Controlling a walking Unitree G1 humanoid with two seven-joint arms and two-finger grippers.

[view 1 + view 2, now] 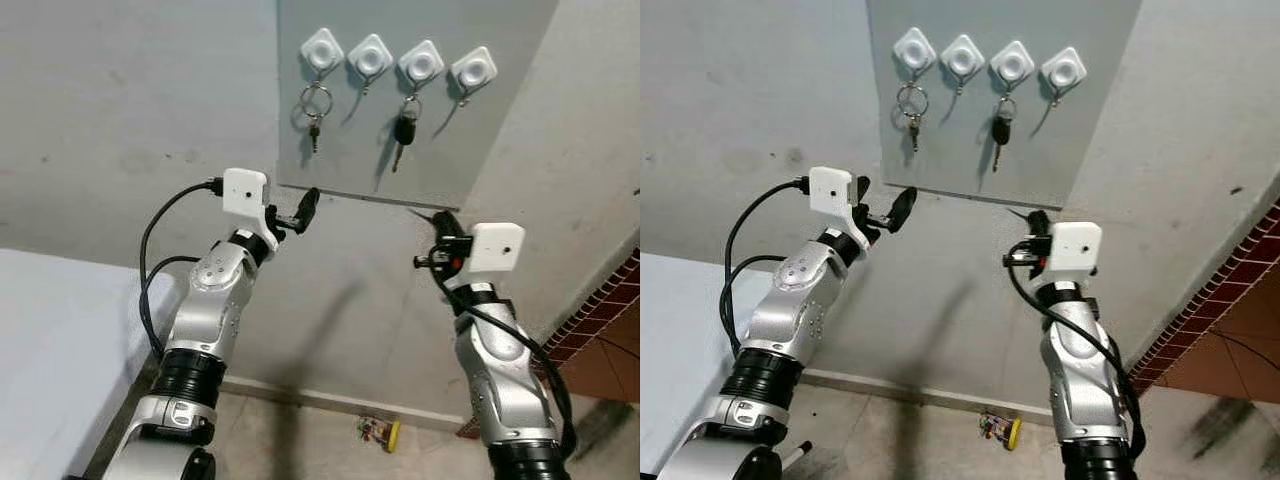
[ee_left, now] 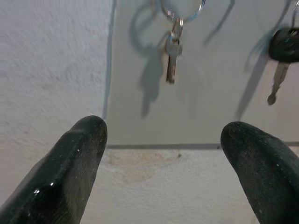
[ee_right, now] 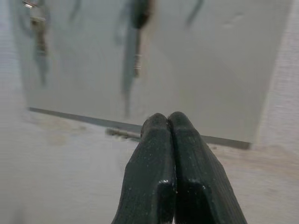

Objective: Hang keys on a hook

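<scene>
A grey board (image 1: 450, 150) on the wall carries a row of white hooks (image 1: 370, 56). On the leftmost hook (image 1: 322, 50) hangs a silver key on a ring (image 1: 314, 110); a black-headed key (image 1: 404, 135) hangs two hooks along. My left gripper (image 1: 295, 215) is raised just below the board's lower left corner, open and empty, pointing up at the silver key (image 2: 172, 56). My right gripper (image 1: 430, 220) is up near the board's lower right edge, shut with a key between its fingers (image 3: 167, 119). The black-headed key (image 3: 138, 28) appears blurred above it.
A pale flat surface (image 1: 50, 350) lies at the lower left. A small colourful object (image 1: 378, 430) sits on the floor by the skirting. A brick wall (image 1: 600, 320) stands at the right.
</scene>
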